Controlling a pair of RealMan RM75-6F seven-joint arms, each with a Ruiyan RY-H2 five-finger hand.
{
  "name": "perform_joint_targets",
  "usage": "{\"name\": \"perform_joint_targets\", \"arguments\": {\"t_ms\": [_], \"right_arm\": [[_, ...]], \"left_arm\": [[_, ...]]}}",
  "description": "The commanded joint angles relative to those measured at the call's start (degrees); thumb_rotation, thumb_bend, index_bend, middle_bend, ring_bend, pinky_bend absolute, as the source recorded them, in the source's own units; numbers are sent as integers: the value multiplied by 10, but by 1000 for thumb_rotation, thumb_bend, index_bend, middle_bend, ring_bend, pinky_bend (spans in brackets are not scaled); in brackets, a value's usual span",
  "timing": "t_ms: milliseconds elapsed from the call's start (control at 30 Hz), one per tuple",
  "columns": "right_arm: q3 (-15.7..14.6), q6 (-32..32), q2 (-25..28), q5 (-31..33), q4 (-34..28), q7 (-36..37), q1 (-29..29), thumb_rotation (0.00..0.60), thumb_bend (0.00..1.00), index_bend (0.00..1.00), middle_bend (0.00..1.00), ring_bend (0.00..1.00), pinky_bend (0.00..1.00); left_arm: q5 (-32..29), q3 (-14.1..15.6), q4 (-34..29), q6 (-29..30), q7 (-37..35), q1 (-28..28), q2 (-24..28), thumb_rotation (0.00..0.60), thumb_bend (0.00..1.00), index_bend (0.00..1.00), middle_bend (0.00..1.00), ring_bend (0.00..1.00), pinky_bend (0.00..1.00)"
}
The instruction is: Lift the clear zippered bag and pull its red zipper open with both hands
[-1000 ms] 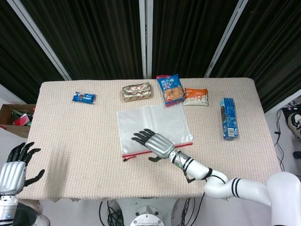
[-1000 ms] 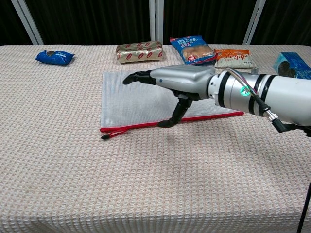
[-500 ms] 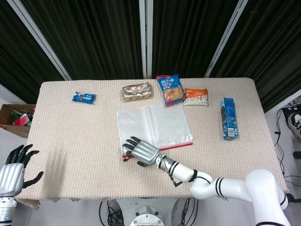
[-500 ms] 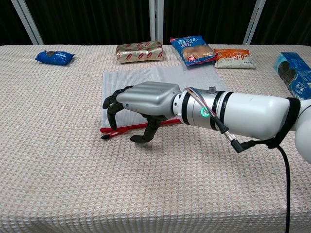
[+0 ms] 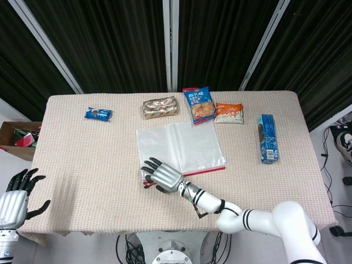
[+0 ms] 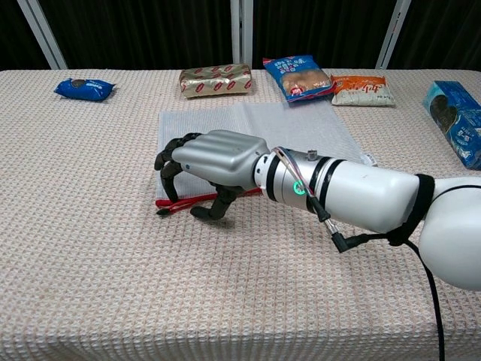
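The clear zippered bag (image 5: pixel 179 146) (image 6: pixel 255 131) lies flat on the table's middle, its red zipper (image 5: pixel 206 170) (image 6: pixel 176 204) along the near edge. My right hand (image 5: pixel 161 175) (image 6: pixel 213 159) hovers palm down over the bag's near left corner, fingers curled down over the zipper's left end and its black pull tab (image 6: pixel 160 212). I cannot see a firm hold on the zipper. My left hand (image 5: pixel 15 197) hangs off the table's left near corner, fingers spread and holding nothing; only the head view shows it.
Snack packs line the far side: a small blue one (image 5: pixel 98 114) (image 6: pixel 84 89), a gold one (image 5: pixel 160 107) (image 6: pixel 215 79), a blue chip bag (image 5: pixel 198 104) (image 6: pixel 298 77), an orange pack (image 5: pixel 228 113) (image 6: pixel 363 90). A blue box (image 5: pixel 267 138) (image 6: pixel 456 113) lies at the right. A cardboard box (image 5: pixel 19 135) stands beside the table's left.
My right hand has slid left along the bag's near edge to the zipper's left end, and its fingers have curled downward. My left hand has barely shifted.
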Motion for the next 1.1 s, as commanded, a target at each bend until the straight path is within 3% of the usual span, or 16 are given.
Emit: {"name": "perform_joint_targets", "arguments": {"t_ms": [33, 333, 600, 733, 1100], "right_arm": [[-3, 8, -7, -3, 10, 5, 1, 600, 334, 463, 137, 0, 0], [-4, 21, -25, -3, 37, 10, 4, 600, 361, 526, 162, 0, 0], [-3, 67, -19, -21, 28, 7, 0, 600, 474, 728, 202, 0, 0], [-3, 111, 5, -44, 1, -4, -6, 600, 477, 768, 201, 0, 0], [27, 218, 81, -97, -76, -34, -10, 600, 477, 805, 190, 0, 0]], "left_arm": [[-1, 0, 2, -1, -2, 0, -1, 600, 204, 253, 116, 63, 105], [0, 1, 9, 0, -10, 1, -2, 600, 204, 253, 116, 63, 105], [11, -4, 15, -7, -24, -12, -3, 600, 203, 253, 116, 63, 104], [35, -9, 15, -25, -37, -42, -8, 600, 201, 253, 116, 63, 105], [93, -43, 30, -140, -180, -193, -72, 600, 196, 256, 116, 63, 104]]}}
